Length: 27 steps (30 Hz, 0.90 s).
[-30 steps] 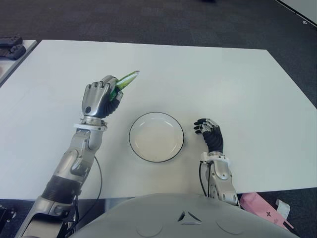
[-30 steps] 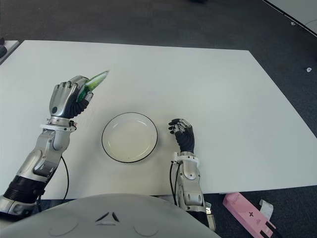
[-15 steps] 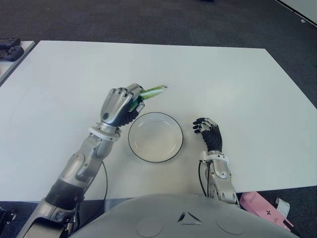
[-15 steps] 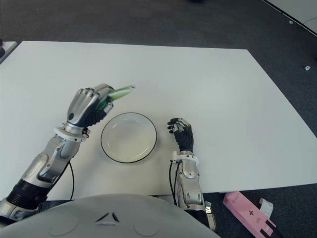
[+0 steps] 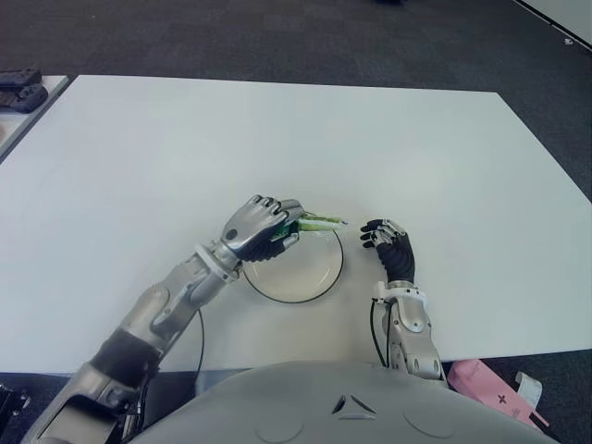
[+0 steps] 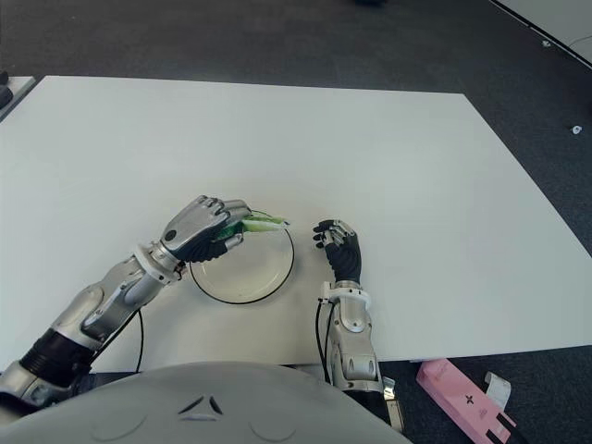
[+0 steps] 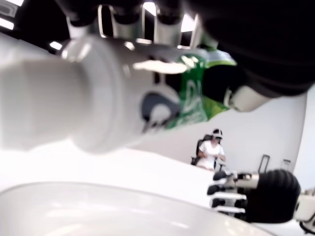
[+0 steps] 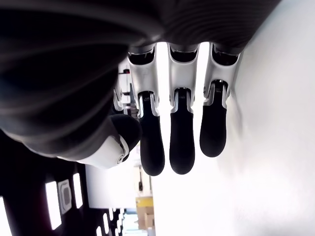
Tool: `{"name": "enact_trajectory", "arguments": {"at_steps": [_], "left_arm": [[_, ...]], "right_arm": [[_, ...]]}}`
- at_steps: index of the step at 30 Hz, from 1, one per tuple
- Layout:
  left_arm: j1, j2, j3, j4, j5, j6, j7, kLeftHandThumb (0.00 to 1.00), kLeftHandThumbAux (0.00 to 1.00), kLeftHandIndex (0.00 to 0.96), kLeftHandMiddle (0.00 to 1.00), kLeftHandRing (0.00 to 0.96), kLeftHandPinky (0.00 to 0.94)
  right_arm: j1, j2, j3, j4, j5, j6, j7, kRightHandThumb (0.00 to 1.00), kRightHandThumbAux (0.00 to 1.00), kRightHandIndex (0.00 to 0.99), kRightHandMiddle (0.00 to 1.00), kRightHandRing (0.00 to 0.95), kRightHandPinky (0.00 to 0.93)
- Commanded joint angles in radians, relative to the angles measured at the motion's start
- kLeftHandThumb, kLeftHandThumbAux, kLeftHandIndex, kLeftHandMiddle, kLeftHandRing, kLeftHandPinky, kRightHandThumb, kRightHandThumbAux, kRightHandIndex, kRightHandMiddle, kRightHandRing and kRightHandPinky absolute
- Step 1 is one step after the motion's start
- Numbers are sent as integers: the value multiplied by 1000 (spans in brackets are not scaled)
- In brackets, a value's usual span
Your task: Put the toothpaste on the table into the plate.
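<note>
Our left hand point(image 5: 260, 228) is over the plate's point(image 5: 324, 282) far-left rim, fingers clamped on the green toothpaste tube point(image 5: 319, 222); its flat end sticks out rightward above the plate, not yet set down. Plate sits on the white table point(image 5: 277, 129). Just right of the plate we see our right hand point(image 5: 390, 247), fingers loosely extended, holding nothing.

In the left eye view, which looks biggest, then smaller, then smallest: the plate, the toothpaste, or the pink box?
1. The plate looks biggest.
2. The pink box, partly cut off at the bottom edge.
3. The toothpaste looks smallest, but the left hand hides most of it, so the last two are unsure.
</note>
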Motion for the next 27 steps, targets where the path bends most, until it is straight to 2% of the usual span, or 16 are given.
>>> {"name": "enact_trajectory", "arguments": {"at_steps": [1,13,18,23,26,27], "left_arm": [[-47,7,-26,56,38,-21,-25,734,698,444,872,898,904],[-84,14,-64,104,84,-25,-63,732,700,443,874,895,905],[-78,4,-60,101,54,0,-122,728,701,443,869,889,885],[-58,-7,-45,71,-12,30,-203,719,698,442,809,815,804],[-46,-14,-36,47,-53,52,-249,710,698,436,744,765,747],[-44,-15,-34,44,-60,58,-258,705,698,432,695,724,708]], "right_arm": [[3,20,-2,20,0,7,-3,711,724,430,503,503,510],[7,20,-3,14,5,9,0,710,724,430,505,510,518],[11,21,-3,9,8,12,1,710,724,430,503,508,518],[13,19,-4,7,13,12,6,711,724,430,502,508,514],[14,19,-4,4,14,15,4,710,725,430,502,508,513],[14,19,-4,3,14,16,4,710,725,430,500,506,511]]}}
